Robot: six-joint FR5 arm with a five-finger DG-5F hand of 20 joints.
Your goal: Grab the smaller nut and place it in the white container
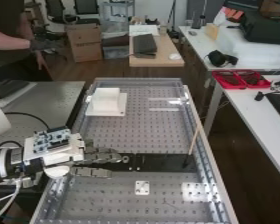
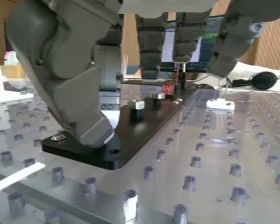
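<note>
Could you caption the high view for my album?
Dark grey robot hand at one end of a black plate on a dotted bench, a white container farther off.

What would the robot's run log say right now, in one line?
hand: open, over black plate | silver nuts: on plate | white container: farther along bench

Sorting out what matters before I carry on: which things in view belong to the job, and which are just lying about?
For the job:
hand
white container
black plate
near nut
nut behind it; which is smaller, I can't tell

Lying about:
headphones
cardboard box
red tray
</note>
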